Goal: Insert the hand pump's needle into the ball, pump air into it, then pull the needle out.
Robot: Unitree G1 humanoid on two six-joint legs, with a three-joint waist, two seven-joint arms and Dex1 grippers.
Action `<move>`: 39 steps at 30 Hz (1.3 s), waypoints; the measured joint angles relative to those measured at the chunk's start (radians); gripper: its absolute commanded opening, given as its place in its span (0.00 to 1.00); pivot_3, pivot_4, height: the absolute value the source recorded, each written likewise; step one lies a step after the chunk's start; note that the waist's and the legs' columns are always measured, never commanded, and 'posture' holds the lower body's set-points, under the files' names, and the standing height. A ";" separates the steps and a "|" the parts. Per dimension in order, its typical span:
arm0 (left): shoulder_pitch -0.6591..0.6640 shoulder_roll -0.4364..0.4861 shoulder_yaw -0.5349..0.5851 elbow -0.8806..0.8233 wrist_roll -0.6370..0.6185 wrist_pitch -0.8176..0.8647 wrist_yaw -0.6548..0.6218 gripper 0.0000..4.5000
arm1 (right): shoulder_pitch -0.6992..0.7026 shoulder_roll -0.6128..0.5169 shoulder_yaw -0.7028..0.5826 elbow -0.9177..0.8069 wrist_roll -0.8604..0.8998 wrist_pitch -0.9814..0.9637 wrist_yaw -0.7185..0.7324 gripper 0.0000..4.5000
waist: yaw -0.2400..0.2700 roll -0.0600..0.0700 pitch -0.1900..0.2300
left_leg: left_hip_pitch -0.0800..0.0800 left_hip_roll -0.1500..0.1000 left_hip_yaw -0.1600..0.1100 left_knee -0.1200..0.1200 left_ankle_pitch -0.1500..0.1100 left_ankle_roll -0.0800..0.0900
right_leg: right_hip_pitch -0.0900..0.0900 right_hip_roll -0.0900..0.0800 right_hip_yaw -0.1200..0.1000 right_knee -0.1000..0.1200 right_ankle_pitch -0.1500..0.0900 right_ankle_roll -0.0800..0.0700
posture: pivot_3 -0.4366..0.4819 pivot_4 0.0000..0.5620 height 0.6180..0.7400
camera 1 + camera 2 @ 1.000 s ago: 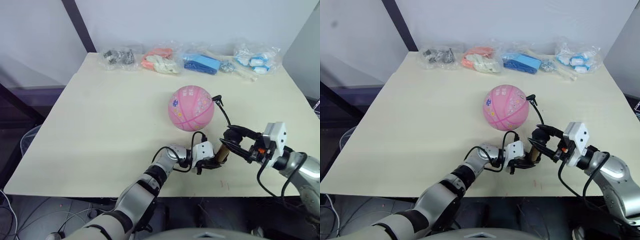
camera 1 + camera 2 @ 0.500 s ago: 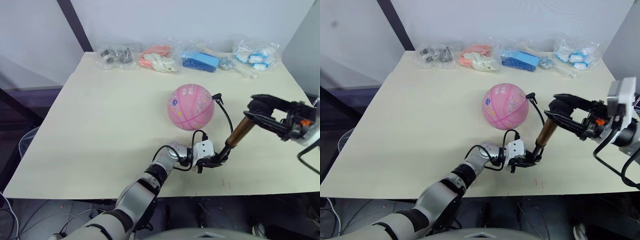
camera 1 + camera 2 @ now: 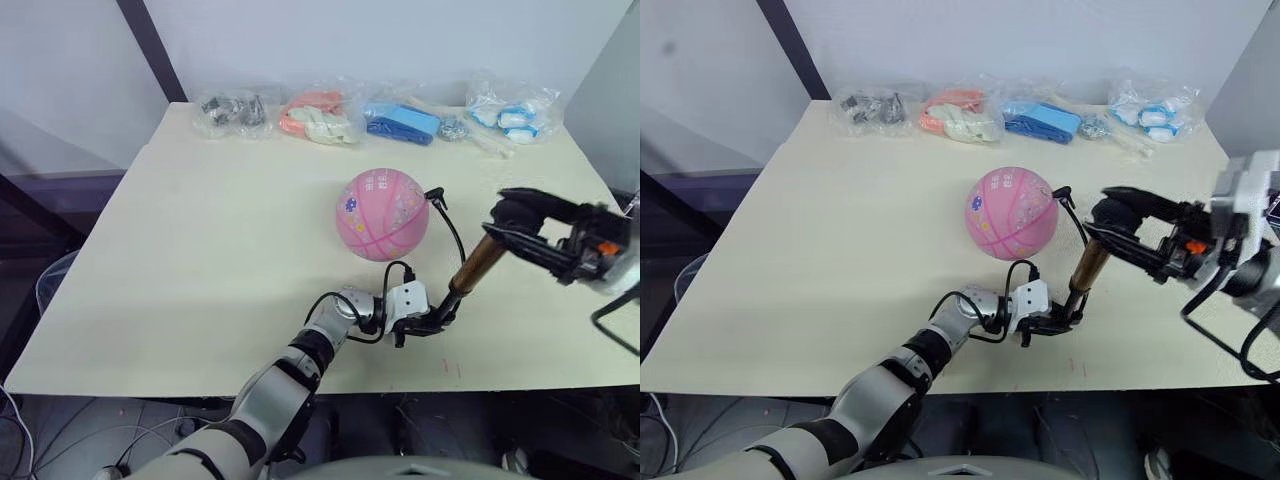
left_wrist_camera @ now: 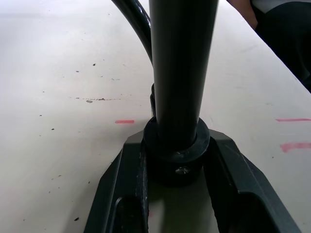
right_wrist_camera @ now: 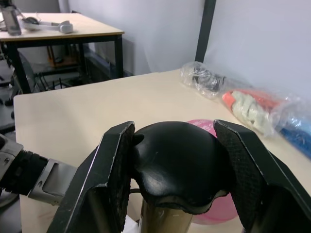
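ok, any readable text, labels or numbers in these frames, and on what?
None can be read.
ball: small colourful prints near the top, too small and blurred to tell if any are letters.
bags at the table's far edge: no legible labels.
hand pump: no visible marking.

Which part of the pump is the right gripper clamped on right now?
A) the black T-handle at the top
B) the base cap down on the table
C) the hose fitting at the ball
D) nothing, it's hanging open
A: the right gripper has a finger on each side of the hand pump's black T-handle, while the left gripper holds the base cap.
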 measured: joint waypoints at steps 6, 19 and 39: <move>0.002 0.001 -0.001 0.000 0.005 0.000 0.002 0.24 | 0.078 0.053 0.124 0.024 -0.163 -0.105 0.022 0.47 | 0.000 -0.002 -0.003 | 0.001 0.000 -0.001 0.000 0.000 0.000 | 0.001 0.002 -0.001 0.000 0.000 0.000 | 0.48 0.27 1.00; 0.009 0.001 -0.001 0.003 0.010 0.000 0.008 0.24 | 0.196 0.191 0.292 0.146 -0.433 -0.362 0.040 0.47 | -0.005 -0.001 -0.011 | 0.002 0.000 -0.006 0.000 0.000 0.000 | 0.004 0.005 -0.006 -0.003 0.000 0.000 | 0.48 0.27 1.00; 0.003 -0.012 -0.001 0.000 0.006 -0.005 -0.003 0.24 | 0.077 -0.025 -0.075 0.034 0.033 -0.032 0.044 0.47 | 0.001 0.008 -0.005 | -0.009 -0.002 -0.015 -0.001 0.000 0.000 | 0.002 0.000 -0.016 -0.010 0.000 -0.001 | 0.48 0.27 1.00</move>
